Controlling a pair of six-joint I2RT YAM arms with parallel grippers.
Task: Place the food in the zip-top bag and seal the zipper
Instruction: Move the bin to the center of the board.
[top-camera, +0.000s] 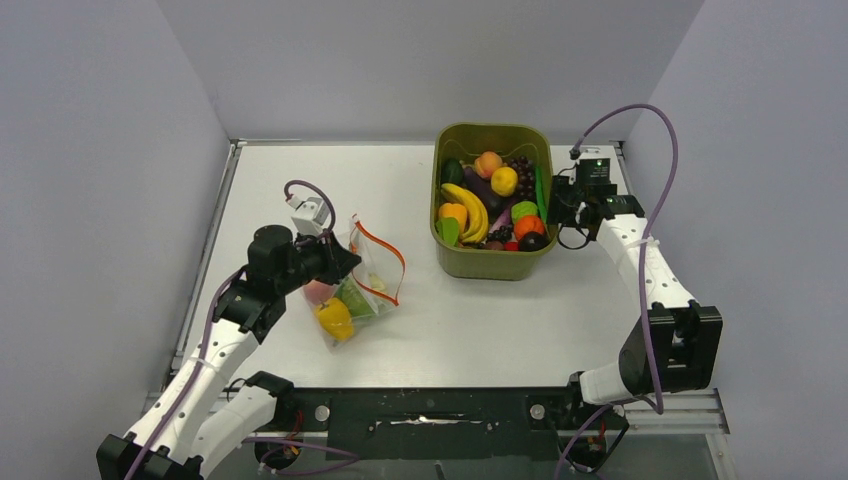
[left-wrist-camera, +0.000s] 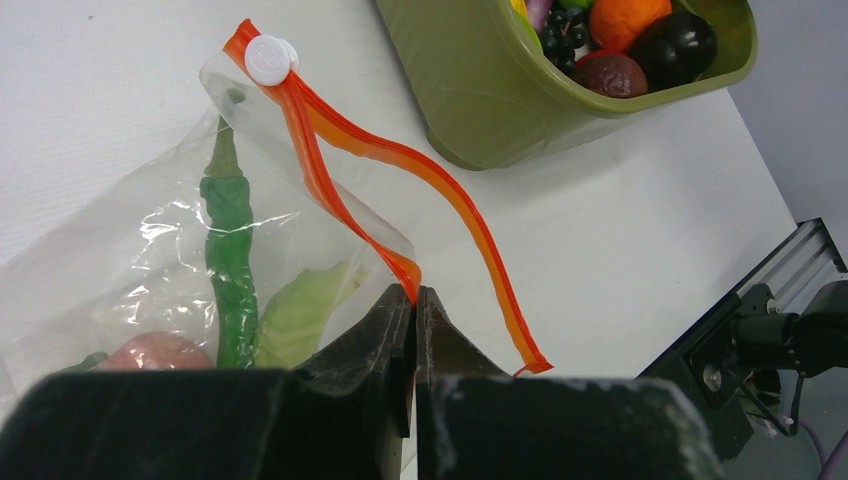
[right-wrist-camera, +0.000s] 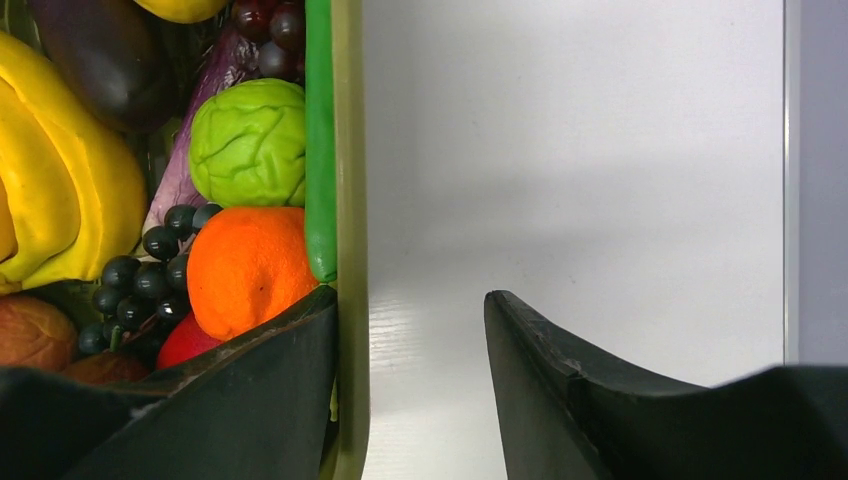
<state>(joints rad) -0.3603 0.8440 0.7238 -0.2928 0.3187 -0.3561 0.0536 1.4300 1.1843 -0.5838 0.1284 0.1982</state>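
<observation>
Over on the left, the left end effector (left-wrist-camera: 415, 300) is clamped tight on the bag (top-camera: 365, 275), its fingers pinched together on the mouth edge right at the zipper (left-wrist-camera: 440, 175). The bag sits on the tabletop (top-camera: 480, 320), left of the tub (top-camera: 490, 262) and well apart from it. And the mouth is open! One orange strip runs down to the pinch, the other curves away to the side, and the white slider (left-wrist-camera: 268, 58) is parked at the far end.

Inside the bag there's a green pod (left-wrist-camera: 230, 260), a pale-green leafy piece (left-wrist-camera: 300, 310), a pink-red fruit (left-wrist-camera: 155, 352) and a yellow pepper (top-camera: 333, 318).

Now the right side. The right end effector (right-wrist-camera: 410, 300) hangs at the tub's right wall with its fingers spread moderately and nothing held between them. One finger is inside the tub, the other out over bare tabletop, so they straddle the wall. Just ahead in the tub are a cabbage (right-wrist-camera: 248, 142), an orange (right-wrist-camera: 245, 265), dark grapes (right-wrist-camera: 140, 280) and a long green pod (right-wrist-camera: 320, 150) lying along the wall.
</observation>
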